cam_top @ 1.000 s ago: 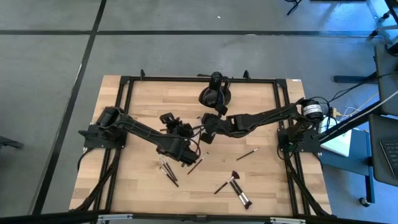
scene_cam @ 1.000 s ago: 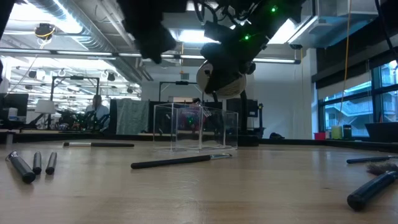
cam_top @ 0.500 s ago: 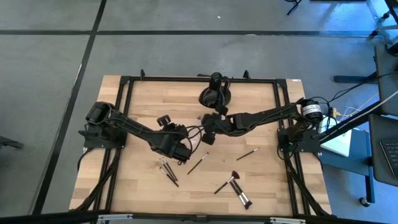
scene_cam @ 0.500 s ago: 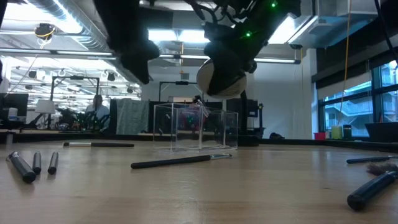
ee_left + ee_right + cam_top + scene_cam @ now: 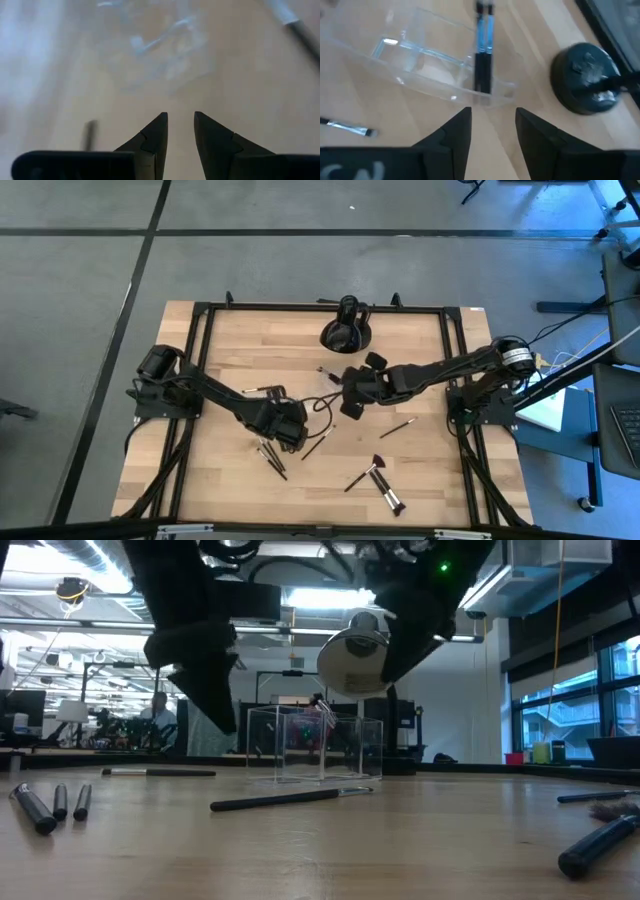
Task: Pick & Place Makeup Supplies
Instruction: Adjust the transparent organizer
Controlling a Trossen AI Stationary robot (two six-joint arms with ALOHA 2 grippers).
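Observation:
Several dark-handled makeup brushes lie flat on the wooden table: a cluster (image 5: 269, 454), a single one (image 5: 318, 442), another (image 5: 398, 427) and two with fluffy tips (image 5: 372, 480). Two more brushes (image 5: 482, 50) stick up from the clear organiser tray (image 5: 430, 65). My left gripper (image 5: 180, 125) is open and empty. It hangs tipped down over the table (image 5: 288, 432), just beyond the cluster. My right gripper (image 5: 493, 120) is open and empty, above the table just to the right of the tray (image 5: 348, 398).
A black rounded object on a foot (image 5: 585, 80) stands beyond the tray at the table's far edge (image 5: 345, 332). A black metal frame (image 5: 205, 310) runs round the tabletop. Bare wood lies at the near left (image 5: 200, 470). A person (image 5: 155, 712) sits far off in the room.
My left gripper has come down toward the table and tipped more steeply downward, staying near the brush cluster. My right gripper has opened wider and moved a little to the right. The brushes on the table have not moved.

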